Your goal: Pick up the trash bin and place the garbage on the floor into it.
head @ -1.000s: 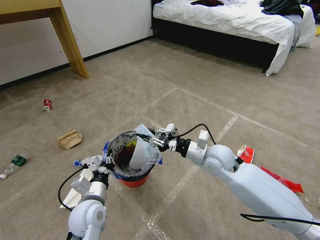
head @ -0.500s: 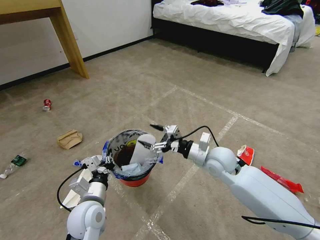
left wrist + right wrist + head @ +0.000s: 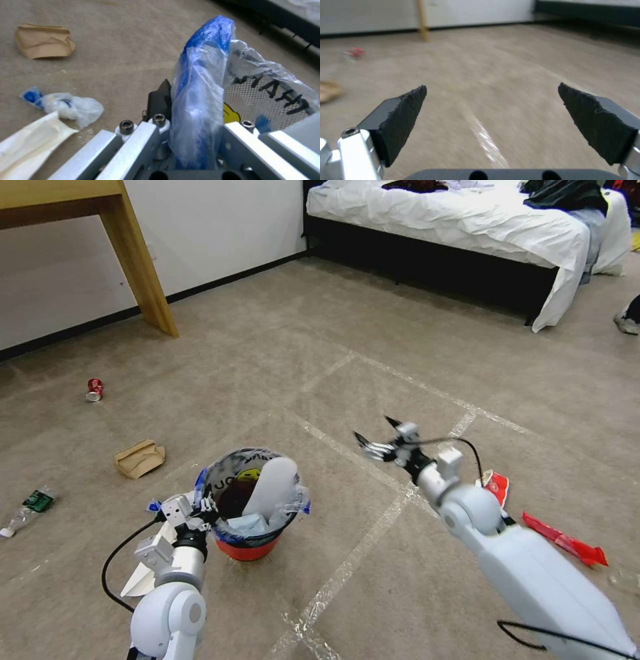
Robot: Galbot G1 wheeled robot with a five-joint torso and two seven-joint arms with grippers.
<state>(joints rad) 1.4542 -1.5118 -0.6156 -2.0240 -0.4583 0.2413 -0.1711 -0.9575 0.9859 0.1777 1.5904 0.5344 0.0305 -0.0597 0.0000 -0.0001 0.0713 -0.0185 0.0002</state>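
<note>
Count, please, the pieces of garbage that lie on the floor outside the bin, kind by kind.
Red can: 1
Brown carton: 1
Green-labelled bottle: 1
Red wrappers: 2
White paper piece: 1
Crumpled plastic wad: 1
Total: 7

Trash bin sits at lower centre-left of the head view, with a foam piece standing in it. Carton, can and bottle lie left of it. Wrappers lie at lower right. Bed occupies the upper right.
</note>
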